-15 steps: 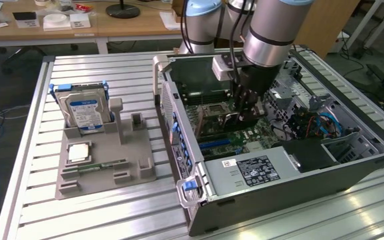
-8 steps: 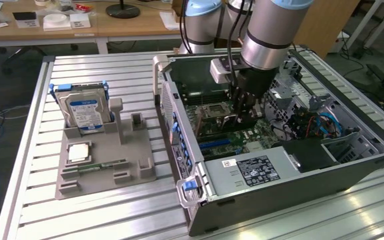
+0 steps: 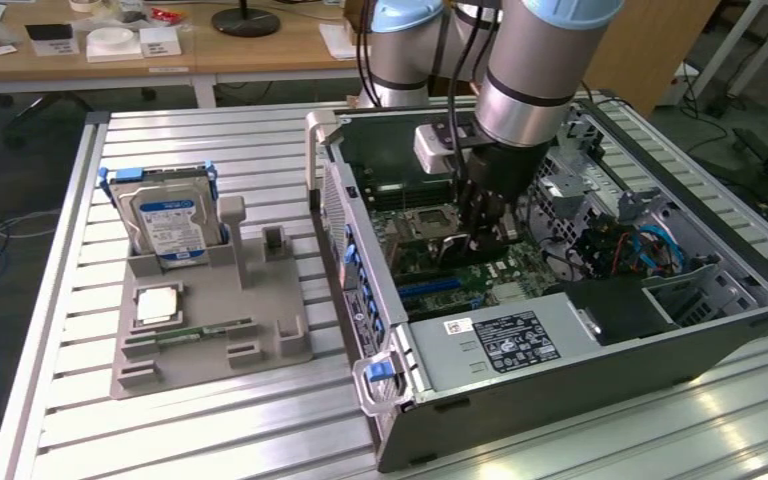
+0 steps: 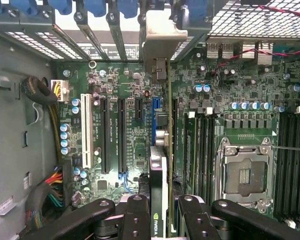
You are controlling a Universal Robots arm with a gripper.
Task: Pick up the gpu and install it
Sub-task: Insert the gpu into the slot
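Observation:
My gripper (image 3: 483, 238) reaches down inside the open computer case (image 3: 584, 365), over the motherboard (image 3: 458, 275). It is shut on the gpu (image 4: 159, 165), a thin black card held edge-on between the two black fingers (image 4: 135, 215). The card's pale metal bracket (image 4: 160, 37) lies against the case's rear slot openings. A green logo sticker marks the card close to the fingers. The card hangs along a long blue expansion slot (image 4: 155, 102), between the long black slots (image 4: 121, 132) and the memory slots. Whether it touches the slot I cannot tell.
A grey holder (image 3: 211, 345) outside the case, on the exterior view's left, carries a silver hard drive (image 3: 171, 228), a square chip (image 3: 157, 303) and a narrow green memory stick (image 3: 204, 330). Inside the case are the processor socket (image 4: 245, 175), a white slot (image 4: 86, 130) and cable bundles (image 3: 638, 250).

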